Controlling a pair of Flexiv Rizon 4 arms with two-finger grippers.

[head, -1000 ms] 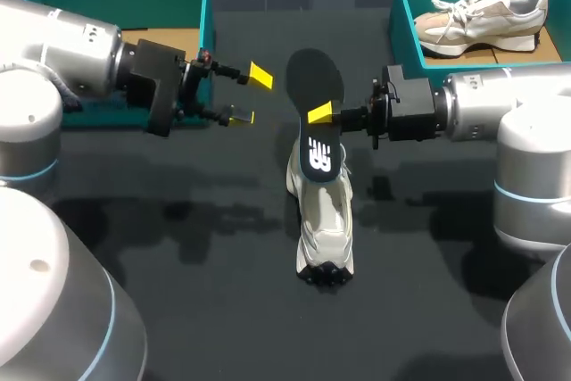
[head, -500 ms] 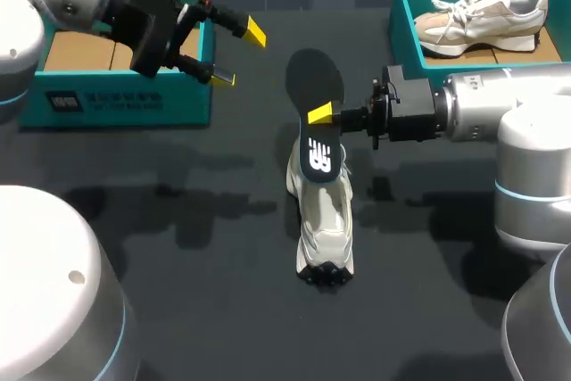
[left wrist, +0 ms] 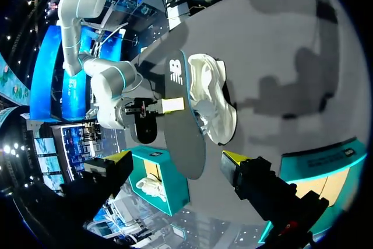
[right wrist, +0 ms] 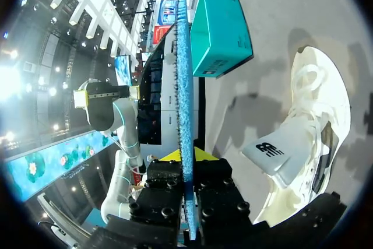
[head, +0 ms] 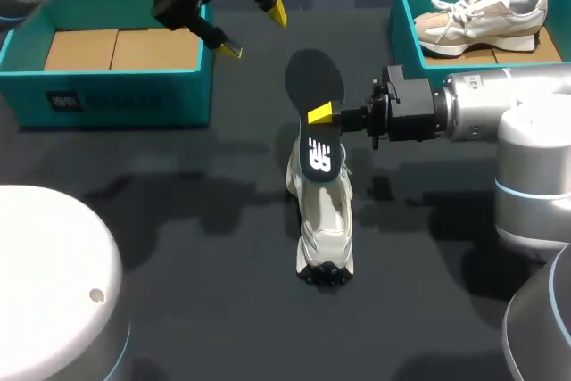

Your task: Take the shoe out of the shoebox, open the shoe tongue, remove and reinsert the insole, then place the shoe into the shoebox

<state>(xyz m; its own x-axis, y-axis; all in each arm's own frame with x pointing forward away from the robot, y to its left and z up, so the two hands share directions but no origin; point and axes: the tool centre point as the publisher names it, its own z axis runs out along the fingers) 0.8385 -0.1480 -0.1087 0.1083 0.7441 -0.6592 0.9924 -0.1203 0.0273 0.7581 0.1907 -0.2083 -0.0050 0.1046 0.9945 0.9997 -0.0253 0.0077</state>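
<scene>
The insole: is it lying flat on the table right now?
No: the right hand grips the insole and holds it level in the air, its logo end well above the white shoe.

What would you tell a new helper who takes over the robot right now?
Left tool: open, empty, by the corner of the empty shoebox.
Right tool: shut on the insole, whose logo end hovers above the shoe.
Done: shoe out of the box, lying on the table.
Left to do: seat the insole fully in the shoe, then put the shoe into the shoebox.
</scene>
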